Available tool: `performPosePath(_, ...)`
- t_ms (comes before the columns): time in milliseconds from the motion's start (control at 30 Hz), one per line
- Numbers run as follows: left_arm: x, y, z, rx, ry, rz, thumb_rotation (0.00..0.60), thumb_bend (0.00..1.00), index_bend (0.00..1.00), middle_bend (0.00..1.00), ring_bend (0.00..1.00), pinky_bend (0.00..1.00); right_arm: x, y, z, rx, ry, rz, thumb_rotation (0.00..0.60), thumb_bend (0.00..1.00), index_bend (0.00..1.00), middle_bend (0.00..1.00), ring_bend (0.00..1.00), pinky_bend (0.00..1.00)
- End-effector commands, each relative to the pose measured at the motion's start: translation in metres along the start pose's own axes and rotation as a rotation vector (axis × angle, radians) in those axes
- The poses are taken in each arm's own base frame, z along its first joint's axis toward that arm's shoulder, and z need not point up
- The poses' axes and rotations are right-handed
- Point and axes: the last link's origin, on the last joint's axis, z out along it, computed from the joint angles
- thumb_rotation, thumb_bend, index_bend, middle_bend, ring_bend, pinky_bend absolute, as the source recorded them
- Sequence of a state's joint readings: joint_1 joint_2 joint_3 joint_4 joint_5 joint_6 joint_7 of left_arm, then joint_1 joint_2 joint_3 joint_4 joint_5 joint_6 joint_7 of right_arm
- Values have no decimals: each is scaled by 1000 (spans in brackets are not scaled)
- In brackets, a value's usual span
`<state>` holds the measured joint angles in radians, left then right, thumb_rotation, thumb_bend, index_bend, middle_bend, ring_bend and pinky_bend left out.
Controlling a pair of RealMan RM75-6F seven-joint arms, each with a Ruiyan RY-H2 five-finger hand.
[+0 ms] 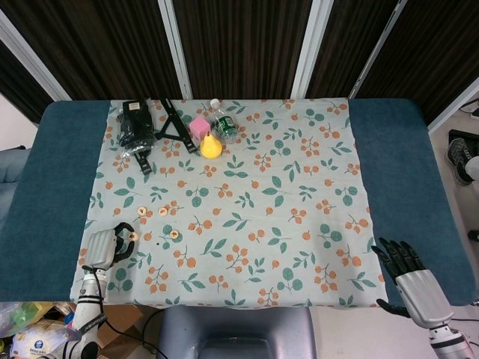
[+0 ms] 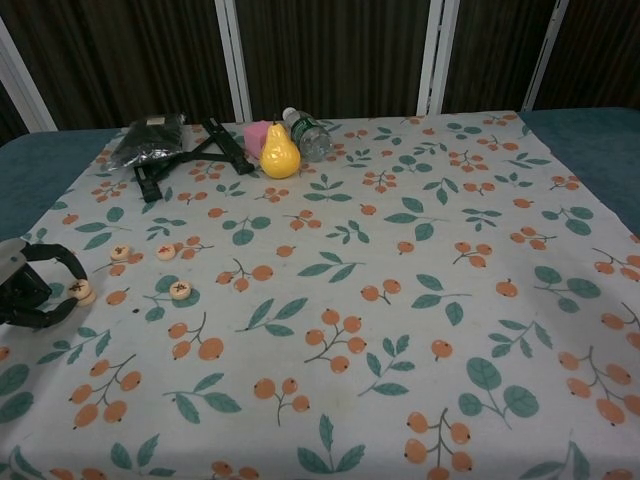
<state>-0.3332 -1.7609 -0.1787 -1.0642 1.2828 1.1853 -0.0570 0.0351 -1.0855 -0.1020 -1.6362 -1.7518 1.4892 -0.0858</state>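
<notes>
Position of my left hand (image 1: 102, 245): near-left corner of the floral cloth (image 1: 284, 247), just inside the cloth's left edge. Its dark fingers (image 2: 55, 262) curl in an arc around a small round wooden disc (image 2: 79, 290), and the fingertip and thumb pinch that disc just above the cloth. In the chest view the hand sits at the very left margin of the picture, partly cut off.

Three more wooden discs (image 1: 141, 212) lie just to the right and far side of my left hand, apart from one another: two side by side and one nearer, beside a teal leaf print.

Position of my right hand (image 1: 412, 278): off the cloth, at the near-right corner of the surface (image 1: 45, 187), over its blue edge. Fingers are spread apart and hold nothing. The chest view does not show it.

Far-left corner of the cloth carries a cluster: a black pouch (image 1: 135, 126), a black folding stand (image 1: 174, 123), a pink cube (image 1: 199, 126), a yellow pear (image 1: 211, 146) touching the cube's near side, and a clear bottle (image 1: 224, 122) lying just right of the cube.

Centre, right half and near edge of the cloth are open room between the two hands. Blue bands of the surface flank the cloth left and right.
</notes>
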Motion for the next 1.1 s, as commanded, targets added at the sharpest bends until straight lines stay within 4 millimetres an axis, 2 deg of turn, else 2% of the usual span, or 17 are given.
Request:
performPosePath(33, -1, -1, 1, 4, -6, 3, 600, 416, 448, 1000, 1000, 1000, 0, 0, 0, 0, 1, 1, 600, 204, 0, 0, 0, 54)
performPosePath(433, 0, -2, 1, 6, -15, 8, 600, 414, 378, 1000, 1000, 1000, 0, 0, 0, -1, 0, -2, 600, 204, 0, 0, 0, 54)
performPosePath(633, 4, 5, -3, -27, -2, -6, 600, 412, 362, 1000, 1000, 1000, 1, 0, 0, -2, 3, 1, 600, 205, 0, 0, 0, 54)
performPosePath(867, 3, 39, -10, -118, 6, -41, 600, 409, 362, 1000, 1000, 1000, 1, 1, -1, 2, 3, 4, 600, 205, 0, 0, 0, 54)
performPosePath(1100, -15, 83, 4, -136, -5, -26, 600, 408, 362, 1000, 1000, 1000, 2, 1, -2, 3, 7, 7, 600, 205, 0, 0, 0, 54)
